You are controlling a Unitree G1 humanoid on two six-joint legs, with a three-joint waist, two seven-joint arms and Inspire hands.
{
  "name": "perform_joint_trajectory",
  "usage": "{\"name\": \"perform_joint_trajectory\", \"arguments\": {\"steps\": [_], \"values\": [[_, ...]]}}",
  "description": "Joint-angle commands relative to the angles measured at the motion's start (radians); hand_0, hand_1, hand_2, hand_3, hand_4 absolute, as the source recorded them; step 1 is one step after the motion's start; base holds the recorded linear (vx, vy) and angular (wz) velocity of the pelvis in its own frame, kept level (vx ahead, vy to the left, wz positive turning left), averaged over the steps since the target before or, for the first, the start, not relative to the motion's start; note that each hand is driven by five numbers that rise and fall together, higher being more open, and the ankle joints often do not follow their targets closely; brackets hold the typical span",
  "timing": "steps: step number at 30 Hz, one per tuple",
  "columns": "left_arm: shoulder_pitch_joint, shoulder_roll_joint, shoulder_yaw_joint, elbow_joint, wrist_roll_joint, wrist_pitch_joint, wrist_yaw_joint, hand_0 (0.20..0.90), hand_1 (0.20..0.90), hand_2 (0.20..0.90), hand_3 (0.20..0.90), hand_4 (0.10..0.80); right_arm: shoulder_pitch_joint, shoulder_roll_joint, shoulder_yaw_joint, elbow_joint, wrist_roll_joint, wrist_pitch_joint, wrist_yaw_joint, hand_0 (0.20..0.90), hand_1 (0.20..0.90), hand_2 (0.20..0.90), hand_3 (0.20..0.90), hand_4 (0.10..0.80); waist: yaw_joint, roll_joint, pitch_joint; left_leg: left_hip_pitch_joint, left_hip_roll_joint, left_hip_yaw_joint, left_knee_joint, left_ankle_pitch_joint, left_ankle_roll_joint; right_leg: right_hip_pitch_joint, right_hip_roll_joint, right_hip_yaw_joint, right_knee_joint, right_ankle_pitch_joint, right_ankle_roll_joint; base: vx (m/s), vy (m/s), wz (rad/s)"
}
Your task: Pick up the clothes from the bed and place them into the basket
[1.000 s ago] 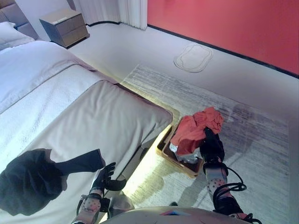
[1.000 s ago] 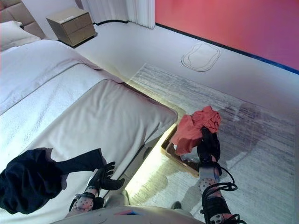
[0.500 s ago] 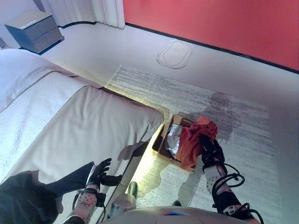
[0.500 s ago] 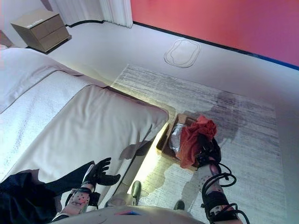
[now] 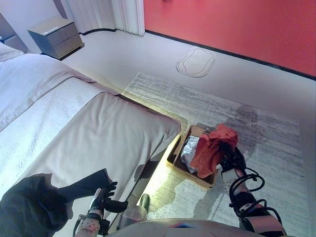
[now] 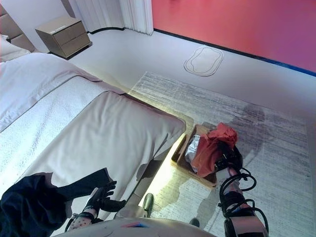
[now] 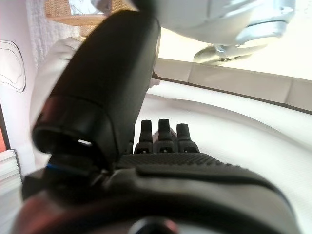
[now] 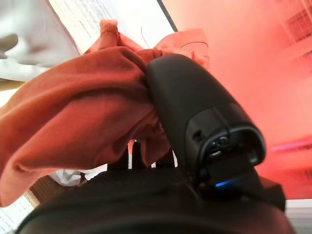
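An orange-red garment (image 5: pixel 211 148) hangs over the right part of a wooden basket (image 5: pixel 186 171) on the rug beside the bed. My right hand (image 5: pixel 232 159) is shut on this garment; in the right wrist view the thumb (image 8: pixel 195 102) presses into the bunched orange cloth (image 8: pixel 83 122). A pale grey cloth (image 5: pixel 189 150) lies inside the basket. A black garment (image 5: pixel 34 205) lies on the near corner of the bed (image 5: pixel 98 128). My left hand (image 5: pixel 104 196) hovers open just right of it, holding nothing, its straight fingers (image 7: pixel 163 134) above the white bedding.
A striped grey rug (image 5: pixel 266 133) lies under the basket. A nightstand (image 5: pixel 54 35) and curtains (image 5: pixel 113 15) stand at the far left, against the pale wall (image 5: pixel 237 24). An oval mat (image 5: pixel 196 62) lies on the floor beyond the rug.
The camera has shifted slightly. The orange garment, held by my right hand, now hangs toward the basket's right side, uncovering the grey cloth inside. My left hand stays by the black garment.
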Motion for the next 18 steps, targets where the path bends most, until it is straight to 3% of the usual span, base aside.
{"name": "perform_joint_trajectory", "arguments": {"steps": [1,12,14,18], "values": [[-0.057,0.022,-0.067,0.03,-0.003,-0.094,0.016,0.9,0.9,0.9,0.9,0.8,-0.129,-0.118,-0.046,-0.022,-0.054,-0.069,-0.022,0.3,0.3,0.3,0.2,0.1,0.047,0.039,-0.035,-0.011,-0.005,-0.033,0.002,-0.059,0.001,-0.003,-0.009,-0.065,0.073,-0.033,0.022,-0.001,-0.005,0.16],[-0.043,0.021,-0.085,0.032,-0.011,-0.12,0.009,0.9,0.9,0.9,0.9,0.8,-0.19,-0.192,-0.08,0.044,-0.073,-0.058,-0.057,0.3,0.3,0.3,0.2,0.1,0.057,0.065,-0.029,-0.014,-0.015,-0.06,0.002,-0.051,-0.013,0.004,-0.017,-0.092,0.073,-0.038,0.014,0.006,0.003,0.06],[-0.04,0.021,-0.085,0.029,-0.013,-0.118,0.006,0.9,0.9,0.9,0.9,0.8,-0.197,-0.201,-0.085,0.059,-0.083,-0.064,-0.056,0.9,0.9,0.9,0.9,0.8,0.059,0.069,-0.03,-0.012,-0.015,-0.062,0.002,-0.05,-0.016,0.006,-0.018,-0.095,0.074,-0.039,0.013,0.0,0.0,0.0],[-0.038,0.02,-0.089,0.027,-0.025,-0.119,0.003,0.9,0.9,0.9,0.9,0.8,-0.214,-0.22,-0.082,0.049,-0.101,-0.06,-0.057,0.9,0.9,0.9,0.9,0.8,0.057,0.076,-0.029,-0.012,-0.017,-0.064,0.002,-0.049,-0.019,0.007,-0.022,-0.098,0.076,-0.042,0.012,0.007,0.012,0.03]]}}
